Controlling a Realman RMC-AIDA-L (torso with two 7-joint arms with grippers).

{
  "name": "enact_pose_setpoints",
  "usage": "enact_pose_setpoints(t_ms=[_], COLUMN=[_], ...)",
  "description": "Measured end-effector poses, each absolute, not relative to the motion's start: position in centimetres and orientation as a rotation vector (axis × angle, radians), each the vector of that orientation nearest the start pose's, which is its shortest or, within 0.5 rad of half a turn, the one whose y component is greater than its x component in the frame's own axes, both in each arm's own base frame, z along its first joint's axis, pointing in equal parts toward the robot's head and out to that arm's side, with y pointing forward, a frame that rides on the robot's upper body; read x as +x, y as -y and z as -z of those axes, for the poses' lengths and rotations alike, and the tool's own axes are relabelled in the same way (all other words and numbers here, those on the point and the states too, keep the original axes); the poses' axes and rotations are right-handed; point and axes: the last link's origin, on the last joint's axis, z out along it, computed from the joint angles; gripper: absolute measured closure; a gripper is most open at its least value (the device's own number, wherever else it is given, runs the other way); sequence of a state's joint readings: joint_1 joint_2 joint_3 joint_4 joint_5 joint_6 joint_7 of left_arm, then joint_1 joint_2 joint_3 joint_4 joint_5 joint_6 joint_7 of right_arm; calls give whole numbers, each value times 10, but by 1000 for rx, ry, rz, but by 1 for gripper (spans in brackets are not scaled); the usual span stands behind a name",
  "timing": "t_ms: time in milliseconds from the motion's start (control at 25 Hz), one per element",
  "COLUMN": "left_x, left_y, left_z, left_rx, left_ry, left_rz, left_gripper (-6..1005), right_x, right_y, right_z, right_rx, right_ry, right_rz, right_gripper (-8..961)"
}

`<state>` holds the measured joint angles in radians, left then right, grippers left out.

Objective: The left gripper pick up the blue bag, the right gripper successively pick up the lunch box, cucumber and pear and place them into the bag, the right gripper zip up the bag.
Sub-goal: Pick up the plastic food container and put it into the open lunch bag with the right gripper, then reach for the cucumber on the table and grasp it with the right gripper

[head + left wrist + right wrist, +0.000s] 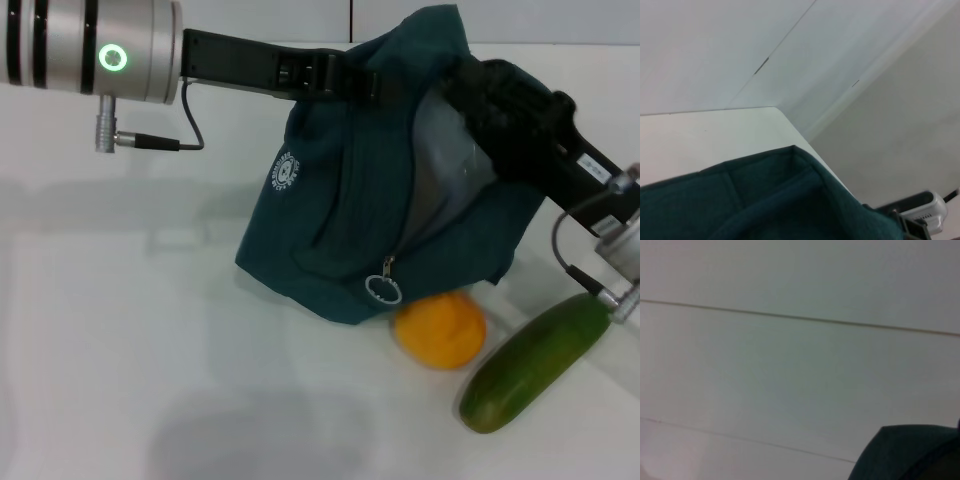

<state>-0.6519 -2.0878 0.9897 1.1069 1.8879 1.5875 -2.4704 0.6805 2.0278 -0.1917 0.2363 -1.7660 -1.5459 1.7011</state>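
The blue bag stands lifted on the white table, its top edge hanging from my left gripper, which is shut on it. My right gripper is shut on the edge of the bag's open mouth from the right. Below it, inside the opening, a pale grey surface shows; I cannot tell whether it is the lunch box. The pear, round and orange-yellow, lies against the bag's front bottom edge. Right of it lies the green cucumber. Bag fabric fills the bottom of the left wrist view, and a corner of the bag shows in the right wrist view.
A round zip pull hangs at the bag's lower front. The table is white, with a pale wall behind it. A cable hangs from my right arm just above the cucumber.
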Motion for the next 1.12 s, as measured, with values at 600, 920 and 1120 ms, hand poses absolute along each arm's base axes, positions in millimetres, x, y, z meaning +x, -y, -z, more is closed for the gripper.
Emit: enact_pose_setpoints(t_ms=[600, 920, 1120], left_x=[-137, -149, -152], left_y=[-367, -367, -371], left_z=[-27, -28, -26], left_rx=[-2750, -2716, -2696], left_ry=[1339, 1366, 1358], left_rz=[711, 744, 769], left_gripper=[932, 933, 933], right_x=[253, 283, 301], right_y=[-271, -234, -225], right_z=[-22, -68, -94], right_rx=[-1999, -2306, -2351], right_ry=[-1378, -780, -625], right_rz=[-2092, -1751, -1522], right_gripper=[647, 650, 652])
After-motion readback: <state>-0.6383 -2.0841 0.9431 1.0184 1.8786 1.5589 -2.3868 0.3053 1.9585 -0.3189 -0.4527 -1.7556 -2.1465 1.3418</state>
